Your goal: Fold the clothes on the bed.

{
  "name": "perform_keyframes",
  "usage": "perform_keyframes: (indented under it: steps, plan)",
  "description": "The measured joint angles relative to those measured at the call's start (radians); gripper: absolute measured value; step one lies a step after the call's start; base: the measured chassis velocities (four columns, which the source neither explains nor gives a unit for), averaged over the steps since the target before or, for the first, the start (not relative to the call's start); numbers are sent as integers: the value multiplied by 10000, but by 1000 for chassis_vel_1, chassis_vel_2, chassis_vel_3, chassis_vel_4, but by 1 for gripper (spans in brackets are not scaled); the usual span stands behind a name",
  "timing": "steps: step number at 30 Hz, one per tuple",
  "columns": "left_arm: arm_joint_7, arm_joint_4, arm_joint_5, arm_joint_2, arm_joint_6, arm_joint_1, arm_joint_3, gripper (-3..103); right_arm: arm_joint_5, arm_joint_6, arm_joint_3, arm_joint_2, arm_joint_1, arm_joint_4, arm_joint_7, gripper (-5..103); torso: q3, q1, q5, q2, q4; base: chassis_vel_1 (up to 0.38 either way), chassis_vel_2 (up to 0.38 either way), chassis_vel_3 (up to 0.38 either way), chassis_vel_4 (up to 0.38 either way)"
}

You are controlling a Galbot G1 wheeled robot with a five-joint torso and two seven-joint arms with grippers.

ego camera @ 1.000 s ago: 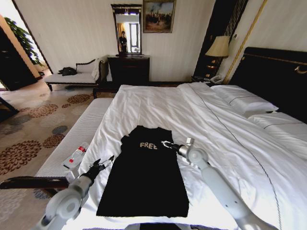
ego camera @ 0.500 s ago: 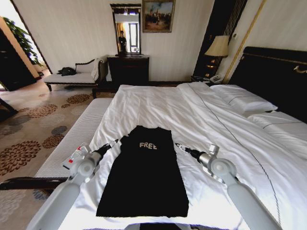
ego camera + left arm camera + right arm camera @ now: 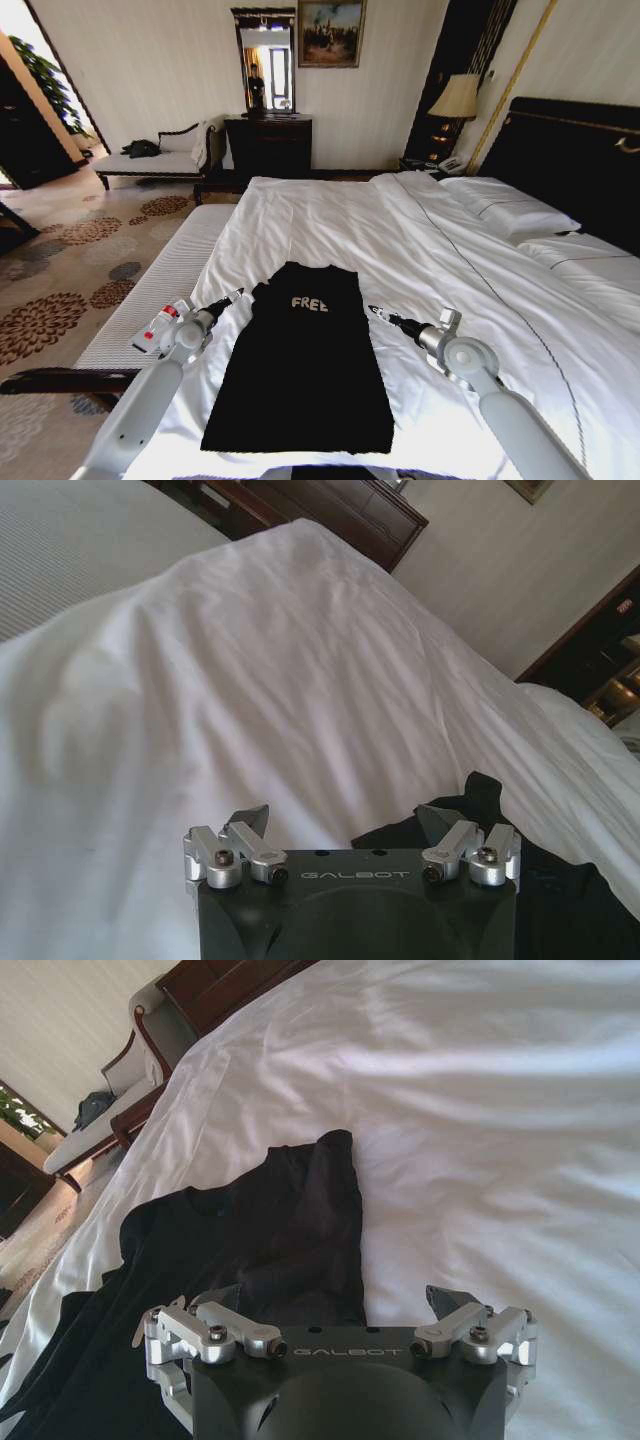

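The clothes are one black T-shirt point(image 3: 303, 370) with white "FREE" lettering, lying flat as a narrow rectangle near the foot of the white bed point(image 3: 420, 240). My left gripper point(image 3: 236, 295) hovers just off the shirt's left shoulder, open and holding nothing. My right gripper point(image 3: 373, 312) sits off the shirt's right shoulder over bare sheet, also open. In the left wrist view the left gripper point(image 3: 345, 825) has its jaws wide apart, with the shirt's edge point(image 3: 565, 885) beside it. In the right wrist view the right gripper point(image 3: 310, 1305) is spread above the shirt's collar end point(image 3: 275, 1215).
A narrow white bench point(image 3: 150, 295) runs along the bed's left side with a small bottle point(image 3: 160, 326) on it. Pillows point(image 3: 505, 212) and the dark headboard point(image 3: 575, 150) lie to the right. A dresser point(image 3: 268, 146) and lamp point(image 3: 456, 98) stand by the far wall.
The right gripper drew back from over the shirt's lettering to the sheet on its right. The left gripper moved forward up to the shirt's left shoulder. The shirt stayed put.
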Motion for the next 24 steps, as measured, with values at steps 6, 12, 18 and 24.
perform_keyframes:
  steps: [6, 12, 18, 24]
  plan:
    - [182, 558, 273, -217, 1, -426, 397, 78, 121, -49, 4, 19, -82, 32, 109, 100, 0, 1, 0, 0, 2, 0, 0, 0, 0]
    - [257, 799, 498, -510, -35, -722, 747, 76, 153, -56, 6, -22, -71, 35, 135, 100, -1, 0, 1, 1, -1, 0, 0, 0, 0]
    - [256, 1308, 687, -706, -77, -1000, 923, 71, 180, -61, 62, -29, -122, 65, 150, 100, 0, 0, -1, 0, 1, 0, 0, 0, 0]
    - [258, 1623, 689, -783, -90, -1208, 992, 67, 180, -62, 148, -33, -195, 65, 148, 100, -1, 0, 0, 1, 1, 0, 0, 0, 0]
